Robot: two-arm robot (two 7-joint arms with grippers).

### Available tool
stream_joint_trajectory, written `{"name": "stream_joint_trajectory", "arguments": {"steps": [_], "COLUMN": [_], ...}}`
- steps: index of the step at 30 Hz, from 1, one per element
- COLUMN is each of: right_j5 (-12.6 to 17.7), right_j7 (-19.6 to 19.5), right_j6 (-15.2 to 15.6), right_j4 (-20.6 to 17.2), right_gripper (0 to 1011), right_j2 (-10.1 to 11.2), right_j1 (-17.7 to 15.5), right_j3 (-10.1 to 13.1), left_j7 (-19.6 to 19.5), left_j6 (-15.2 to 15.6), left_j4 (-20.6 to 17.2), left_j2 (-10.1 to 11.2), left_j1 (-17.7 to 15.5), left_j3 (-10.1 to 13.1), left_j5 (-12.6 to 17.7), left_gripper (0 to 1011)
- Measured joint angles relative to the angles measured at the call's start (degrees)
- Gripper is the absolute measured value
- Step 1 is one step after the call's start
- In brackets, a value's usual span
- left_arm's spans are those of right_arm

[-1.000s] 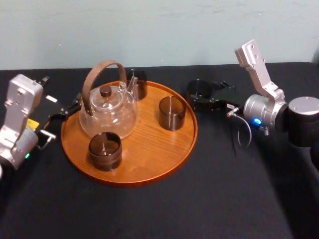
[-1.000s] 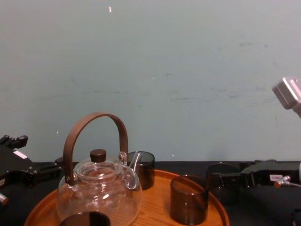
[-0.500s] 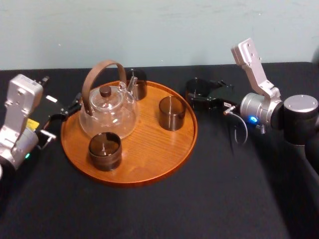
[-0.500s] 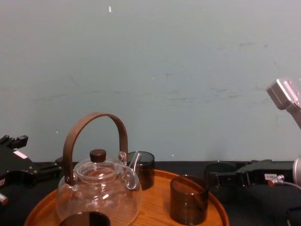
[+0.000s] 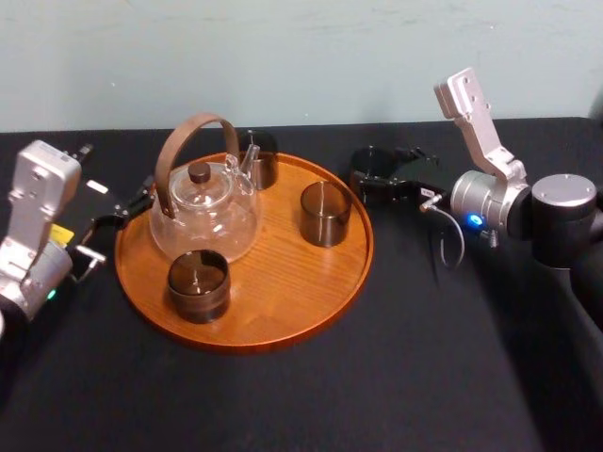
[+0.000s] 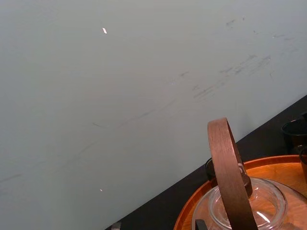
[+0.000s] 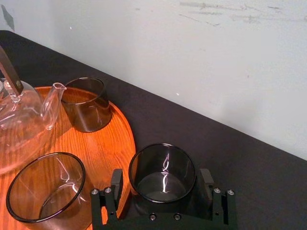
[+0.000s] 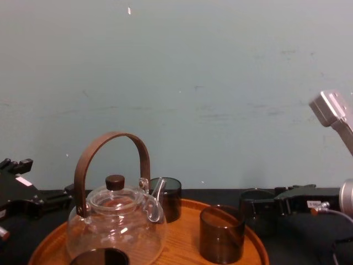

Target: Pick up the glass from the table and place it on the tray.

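Fingers of the right end effector stand wide open, one on each side of the glass. We see a thin gap on both sides, so it is not holding the glass. The glass sits upright on the black counter, right between those fingers. Just to the left of this end effector lies the round wooden tray. A teapot and three dark cups stand on it. The left end effector rests by the tray's far side, and it is wide open.
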Motion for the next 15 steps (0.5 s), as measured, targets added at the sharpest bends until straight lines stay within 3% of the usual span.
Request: {"name": "stream_joint_trajectory", "arguments": {"steps": [15], "right_j5": [-0.5], "right_j7": [0.5], "right_j6": [-0.7], "right_j4": [2.4], "right_gripper": [1002], "right_j2": [-1.0], "right_j1": [1.2], "right_j3": [0.4], "left_j7": [0.0], "left_j6": [0.0], "left_j4": [0.0], "left_j2": [0.0], "left_j1": [0.0], "left_j3": [0.0], "left_j5": [0.0], "left_gripper": [1001]}}
